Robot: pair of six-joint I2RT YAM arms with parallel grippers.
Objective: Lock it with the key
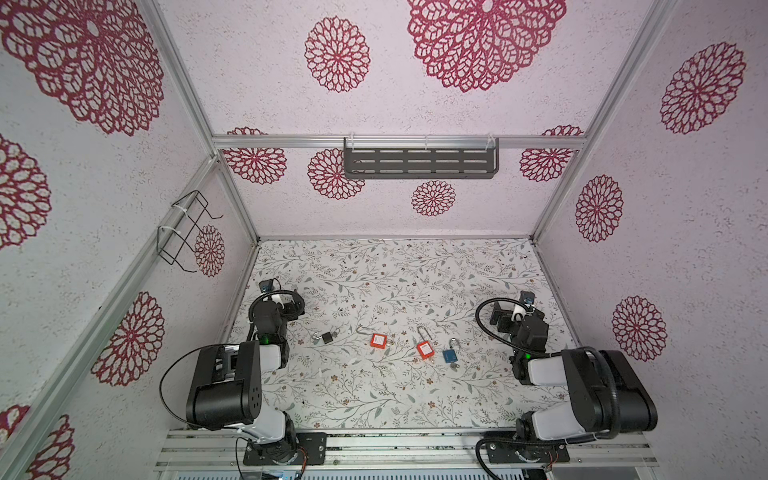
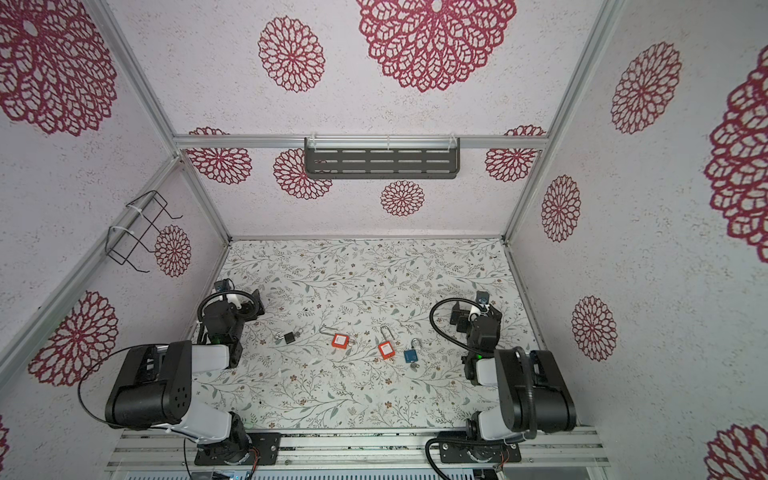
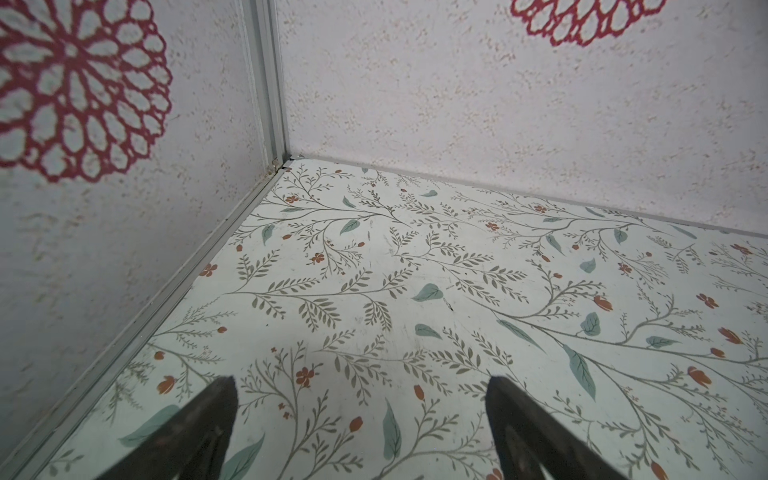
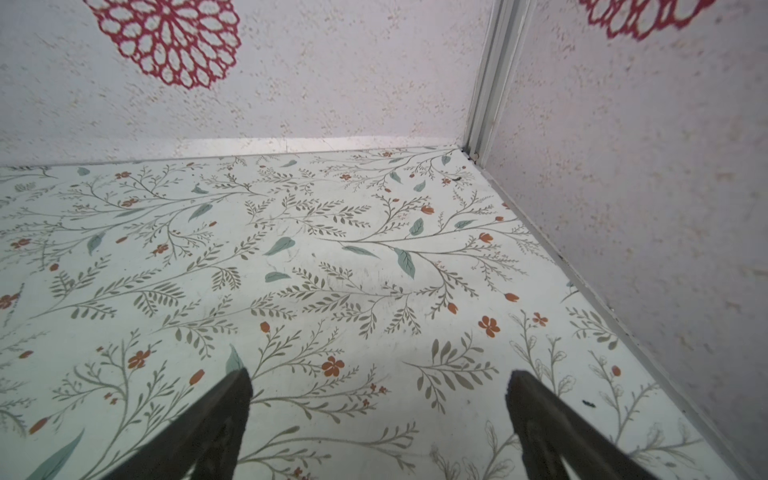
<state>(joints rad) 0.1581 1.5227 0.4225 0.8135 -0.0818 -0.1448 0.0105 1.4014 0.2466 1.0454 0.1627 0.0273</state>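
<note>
Several padlocks lie in a row mid-table in both top views: a small black padlock (image 1: 326, 336) (image 2: 289, 337), a red padlock (image 1: 378, 340) (image 2: 340, 341) with a long shackle, another red padlock (image 1: 424, 350) (image 2: 385, 351), and a blue padlock (image 1: 449, 355) (image 2: 410, 356). A key (image 1: 455, 366) sticks out of the blue padlock's base. My left gripper (image 1: 291, 305) (image 3: 361, 386) stands open near the left wall, apart from the black padlock. My right gripper (image 1: 500, 318) (image 4: 380, 380) stands open to the right of the blue padlock. Both wrist views show only floral table and walls beyond my gripper tips.
A grey slotted shelf (image 1: 419, 162) hangs on the back wall. A black wire rack (image 1: 185, 230) hangs on the left wall. Walls close in the table on three sides; an aluminium rail (image 1: 415, 449) with both arm bases runs along the front.
</note>
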